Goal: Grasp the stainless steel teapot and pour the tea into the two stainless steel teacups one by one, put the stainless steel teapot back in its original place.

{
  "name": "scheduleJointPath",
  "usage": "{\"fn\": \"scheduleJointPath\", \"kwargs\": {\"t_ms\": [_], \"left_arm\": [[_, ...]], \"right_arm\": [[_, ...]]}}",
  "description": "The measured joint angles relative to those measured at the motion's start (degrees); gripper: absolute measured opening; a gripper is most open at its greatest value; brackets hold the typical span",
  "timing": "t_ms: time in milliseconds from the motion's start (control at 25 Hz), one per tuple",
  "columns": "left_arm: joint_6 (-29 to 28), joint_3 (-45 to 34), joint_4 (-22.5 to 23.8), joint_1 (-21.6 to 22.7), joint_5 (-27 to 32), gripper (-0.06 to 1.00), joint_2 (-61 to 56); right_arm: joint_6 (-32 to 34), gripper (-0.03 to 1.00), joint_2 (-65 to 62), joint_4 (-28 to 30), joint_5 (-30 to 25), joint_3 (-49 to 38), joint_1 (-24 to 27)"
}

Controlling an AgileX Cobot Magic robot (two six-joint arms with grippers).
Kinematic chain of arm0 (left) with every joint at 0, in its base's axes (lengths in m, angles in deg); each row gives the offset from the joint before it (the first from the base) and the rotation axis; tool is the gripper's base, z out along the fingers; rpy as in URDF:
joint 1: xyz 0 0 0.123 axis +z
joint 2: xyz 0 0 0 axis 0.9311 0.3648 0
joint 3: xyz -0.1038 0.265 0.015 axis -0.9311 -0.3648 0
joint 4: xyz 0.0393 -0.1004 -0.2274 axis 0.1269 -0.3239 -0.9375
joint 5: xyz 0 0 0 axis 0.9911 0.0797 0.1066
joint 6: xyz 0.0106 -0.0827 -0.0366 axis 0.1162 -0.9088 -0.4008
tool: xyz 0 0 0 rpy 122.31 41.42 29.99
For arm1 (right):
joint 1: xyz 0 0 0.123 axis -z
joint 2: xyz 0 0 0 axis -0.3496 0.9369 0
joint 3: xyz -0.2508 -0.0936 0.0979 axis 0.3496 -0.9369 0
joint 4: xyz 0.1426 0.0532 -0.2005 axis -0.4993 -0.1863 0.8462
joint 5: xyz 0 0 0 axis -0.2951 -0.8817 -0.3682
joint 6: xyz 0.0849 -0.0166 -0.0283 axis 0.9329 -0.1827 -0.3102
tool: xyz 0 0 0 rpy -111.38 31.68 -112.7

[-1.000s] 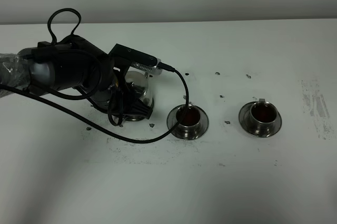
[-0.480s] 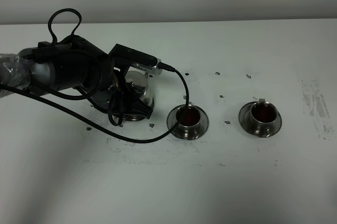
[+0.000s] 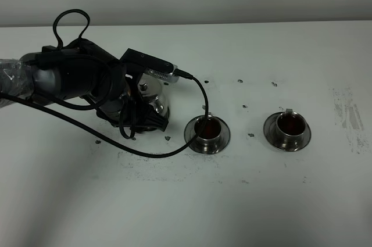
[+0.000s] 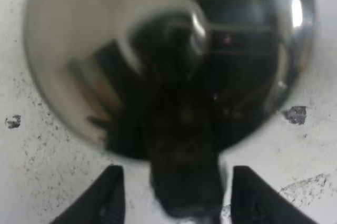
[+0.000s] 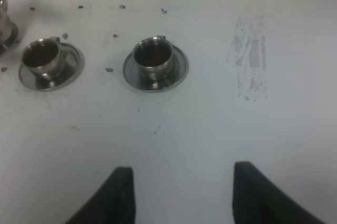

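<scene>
The stainless steel teapot (image 3: 158,103) stands upright at the table's left, half hidden under my left arm. In the left wrist view its shiny body (image 4: 158,50) fills the frame, and its dark handle sits between the fingers of my left gripper (image 4: 182,200), which is open with a gap on each side. The edge of its base (image 5: 11,37) shows beneath it. To its right, the two stainless steel teacups (image 3: 207,131) (image 3: 289,127) sit on their saucers with dark tea in them. My right gripper (image 5: 184,197) hovers open and empty over bare table, short of the cups.
A black cable (image 3: 174,148) loops from the left arm across the table to the nearer cup's saucer. Dark specks and a grey smear (image 3: 347,116) mark the white tabletop. The table's back edge meets a grey wall.
My left gripper's jaws have spread apart and let go of the teapot's handle. The arm, teapot and cups have stayed where they were.
</scene>
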Motion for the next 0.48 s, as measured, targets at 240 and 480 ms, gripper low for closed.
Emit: {"fn": "scheduleJointPath", "kwargs": {"t_ms": [240, 480], "left_arm": [[0.0, 0.0, -0.38, 0.0, 0.65, 0.49, -0.32], [0.07, 0.02, -1.04, -0.52, 1.24, 0.49, -3.23]], "right_arm": [[0.0, 0.41, 0.0, 0.0, 0.0, 0.0, 0.0], [0.0, 0.41, 0.0, 0.0, 0.0, 0.0, 0.0]]}}
